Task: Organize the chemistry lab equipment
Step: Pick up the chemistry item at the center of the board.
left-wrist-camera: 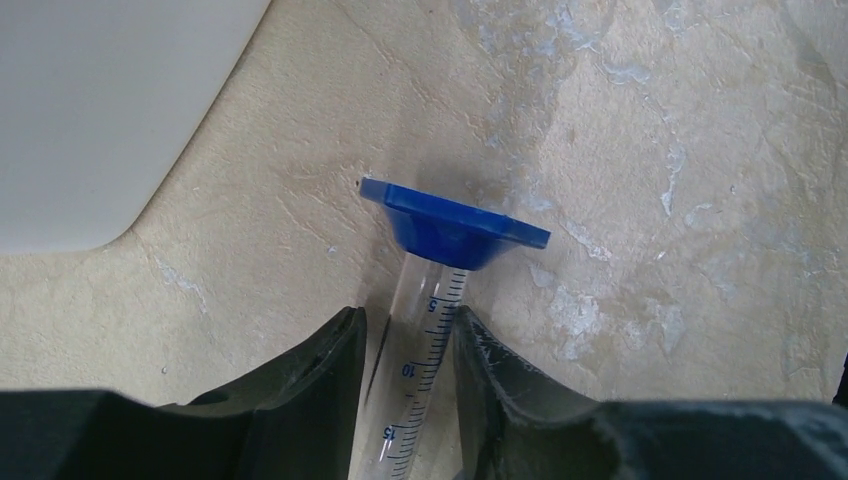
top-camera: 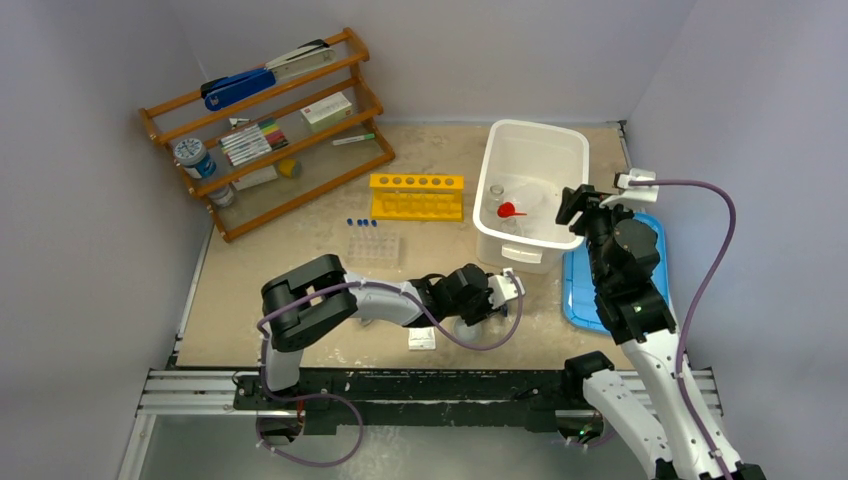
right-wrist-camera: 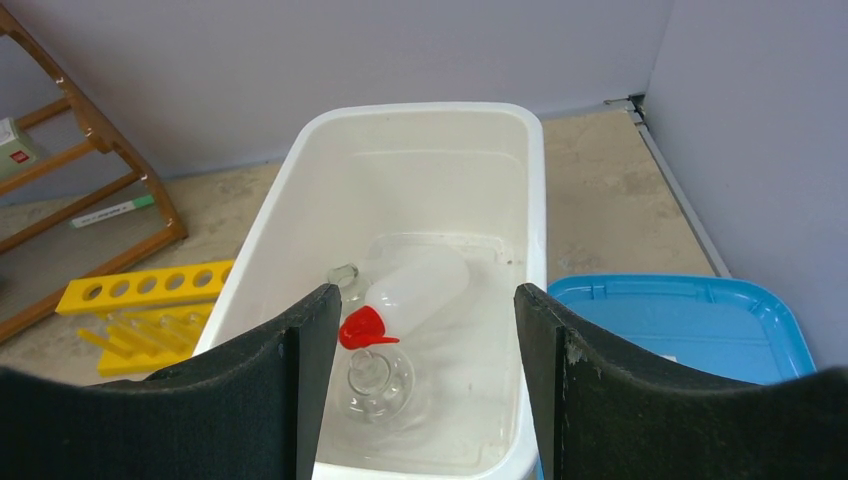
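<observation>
left arm is stretched low across the table [top-camera: 300, 330], left gripper [left-wrist-camera: 408, 315] down at the surface just off the near-left corner of the white bin [right-wrist-camera: 430, 110]. on the left wrist view a graduated cylinder [left-wrist-camera: 430, 310] with a blue foot lies on its side on the table, its clear barrel running between the two fingers; they sit close on either side of it, but i cannot tell whether they are pressing on it. right gripper [right-wrist-camera: 425, 295] hangs over the bin's right side, jaws wide apart and holding nothing. inside the bin i see the white squeeze bottle [right-wrist-camera: 420, 285] lying down, red nozzle toward me, and a clear glass flask [right-wrist-camera: 375, 385] just beside the nozzle. blue lid [right-wrist-camera: 680, 320] lies flat right of the bin. yellow rack [top-camera: 416, 195] stands left of the bin, clear tube tray [top-camera: 373, 247] in front of it, a few blue caps [top-camera: 360, 222] between them. wooden shelf [top-camera: 270, 130] sits far left.
</observation>
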